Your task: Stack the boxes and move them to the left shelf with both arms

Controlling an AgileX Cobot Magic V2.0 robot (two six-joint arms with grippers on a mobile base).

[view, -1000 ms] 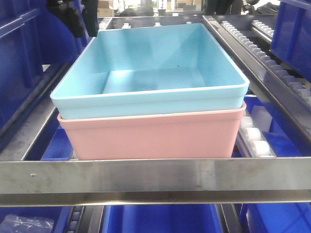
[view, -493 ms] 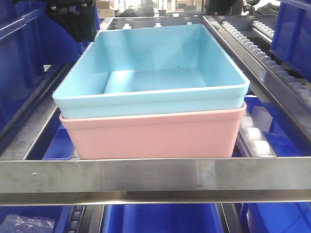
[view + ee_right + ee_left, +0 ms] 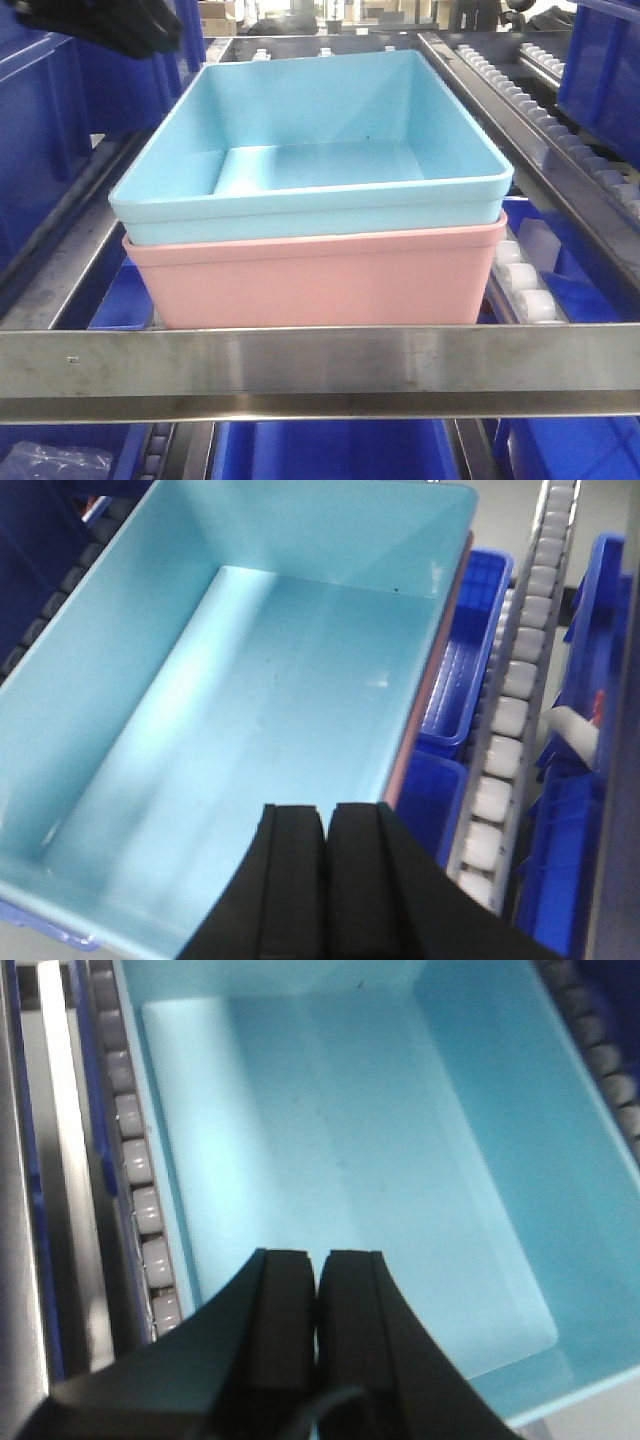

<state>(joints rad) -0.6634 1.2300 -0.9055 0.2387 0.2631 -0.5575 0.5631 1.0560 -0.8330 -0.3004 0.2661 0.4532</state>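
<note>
Change: the dark arm (image 3: 110,25) at upper left of the front view has risen and drawn off toward the corner; earlier it hung lower, beside the far left corner of the stack. The boxes have not shifted.
Stack: blue box (image 3: 310,150) is nested in the pink box (image 3: 315,280), rims almost touching, sides aligned. Nesting makes the two carry as one load.
Location: the stack sits on the shelf (image 3: 320,365), just behind the front crossbar, between the side rails. Whether this is its final spot cannot be told.
Rollers: white rollers (image 3: 525,285) line the right rail; a grey-looking row (image 3: 140,1175) runs along the box's left wall in the left wrist view. Judged purpose: let a box slide along the rails.
Left gripper (image 3: 318,1280): pressed together, holding nothing, raised outside the blue box.
Right gripper (image 3: 327,850): pressed together, holding nothing, above the near end of the blue box; a strip of pink rim shows along its right edge.
Materials: both boxes are smooth moulded plastic, shallow, rectangular, with rounded rims and slightly tapered walls; the blue floor shows soft glare. The shelf is brushed steel.
Surroundings: dark blue crates (image 3: 455,695) sit below and to the sides.
Judgement: stacking done; both grippers are clear of the load.
</note>
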